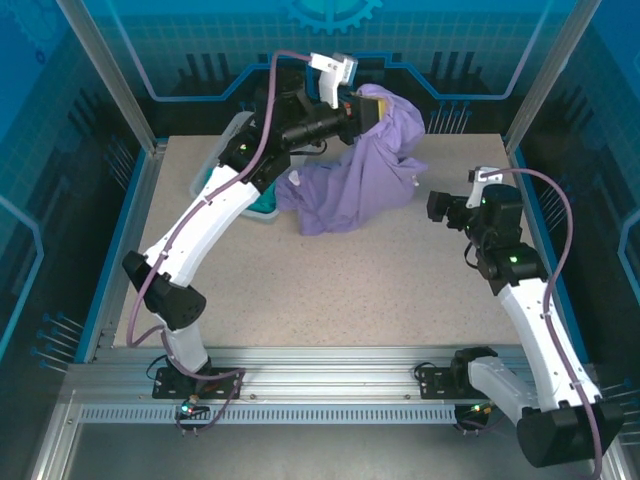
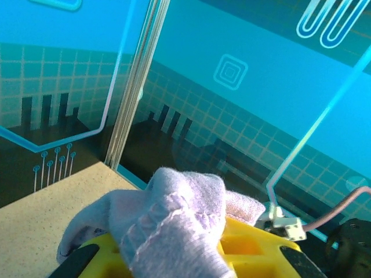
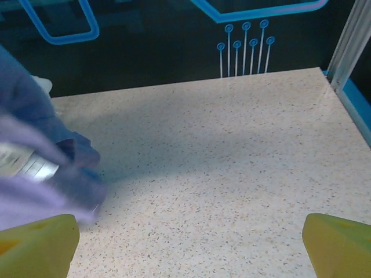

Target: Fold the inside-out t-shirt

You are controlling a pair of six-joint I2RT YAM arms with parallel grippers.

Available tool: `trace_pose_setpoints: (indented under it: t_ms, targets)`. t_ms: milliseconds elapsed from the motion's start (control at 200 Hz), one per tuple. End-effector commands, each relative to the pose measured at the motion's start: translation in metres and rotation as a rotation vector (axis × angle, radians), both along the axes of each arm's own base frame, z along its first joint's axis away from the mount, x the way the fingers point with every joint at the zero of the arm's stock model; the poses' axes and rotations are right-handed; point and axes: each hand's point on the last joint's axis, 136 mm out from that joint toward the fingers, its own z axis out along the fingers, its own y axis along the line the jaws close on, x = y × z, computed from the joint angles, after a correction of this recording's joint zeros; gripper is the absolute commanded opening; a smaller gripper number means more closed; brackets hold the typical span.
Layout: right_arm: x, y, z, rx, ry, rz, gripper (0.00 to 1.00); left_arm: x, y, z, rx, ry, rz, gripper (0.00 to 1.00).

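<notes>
**Operator:** Which step is this?

**Desk:** The opening one, by my reading: you are lifting and sorting the cloth, not folding yet. In the upper centre of the overhead frame, your left gripper [image 1: 360, 108] has its jaws drawn nearly together on a bunch of the lavender t-shirt [image 1: 350, 185] and holds it aloft. The rest hangs down into a rumpled heap on the table [image 1: 330, 290], just above the frame's centre. In the left wrist view the cloth is mounded over the yellow fingers [image 2: 249, 246].

**Operator:** And my other arm?

**Desk:** At the right of the overhead frame, your right gripper [image 1: 435, 206] hangs just beside the shirt's right edge. Its jaws are spread wide and hold nothing. In the right wrist view there is bare table between the fingertips [image 3: 339, 246], with the shirt blurred at the left edge.

**Operator:** What does the next move call for?

**Desk:** I judge you need a second hold. Close the open gripper on a free edge or corner of the shirt near it, so that the two arms can draw the cloth flat. I cannot tell which part of the shirt that edge is. Mind the teal garment [image 1: 264, 207] under your left arm, at the left of the heap. It lies inside a light plastic basket there.
</notes>
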Motion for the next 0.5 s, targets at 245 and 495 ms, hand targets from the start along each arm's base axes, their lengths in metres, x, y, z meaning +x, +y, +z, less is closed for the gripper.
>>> trace_pose_setpoints:
  t_ms: [245, 495]
  targets:
    - [-0.003, 0.013, -0.018, 0.048, 0.026, 0.034, 1.00, 0.068, 0.007, -0.150, 0.186, 0.327, 0.103, 0.80]
    - [0.031, 0.110, -0.063, 0.021, 0.138, 0.307, 1.00, 0.069, 0.136, -0.209, 0.189, 0.427, 0.407, 0.99]
